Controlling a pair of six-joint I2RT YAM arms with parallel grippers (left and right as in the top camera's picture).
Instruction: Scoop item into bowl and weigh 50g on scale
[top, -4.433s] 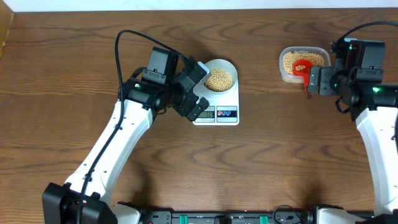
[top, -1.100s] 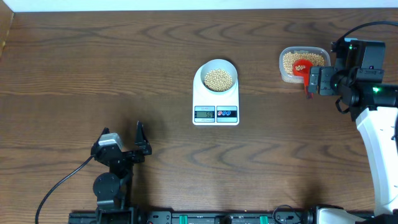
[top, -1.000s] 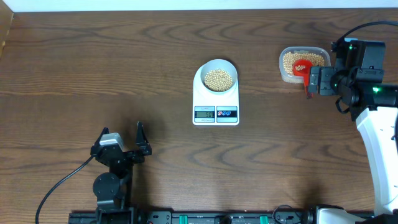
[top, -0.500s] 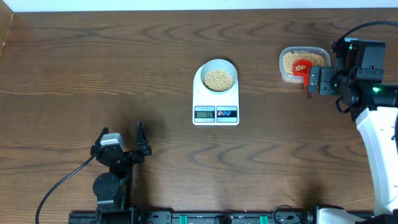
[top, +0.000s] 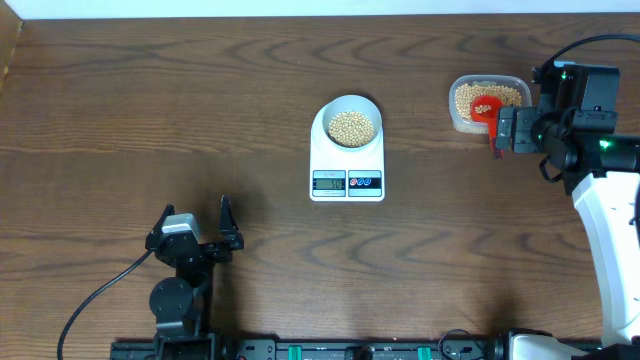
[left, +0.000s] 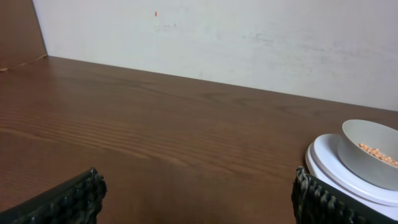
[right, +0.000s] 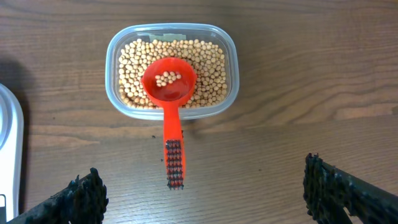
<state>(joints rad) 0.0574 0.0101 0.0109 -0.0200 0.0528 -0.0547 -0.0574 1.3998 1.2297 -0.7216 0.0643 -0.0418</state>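
Observation:
The white scale (top: 347, 168) stands mid-table with the pale bowl (top: 350, 121) on it, filled with tan beans (top: 352, 127). My left gripper (top: 195, 226) rests open near the front left, far from the scale. In its wrist view the bowl (left: 371, 152) and scale (left: 333, 168) show at right, and nothing lies between the fingertips (left: 81, 194). My right gripper (top: 504, 131) hovers open just beside the clear tub (top: 488, 102). The right wrist view shows the red scoop (right: 168, 84) lying in the tub's beans (right: 208, 68), its handle free between the open fingers (right: 336, 190).
The clear tub (right: 231, 74) sits at the table's back right. The scoop's handle (right: 174, 158) sticks out over the tub's rim toward my right gripper. A pale wall (left: 249, 37) runs behind the table's far edge.
Since the earliest frame the left arm has drawn back from the scale to the front left corner. Over the last second nothing has moved.

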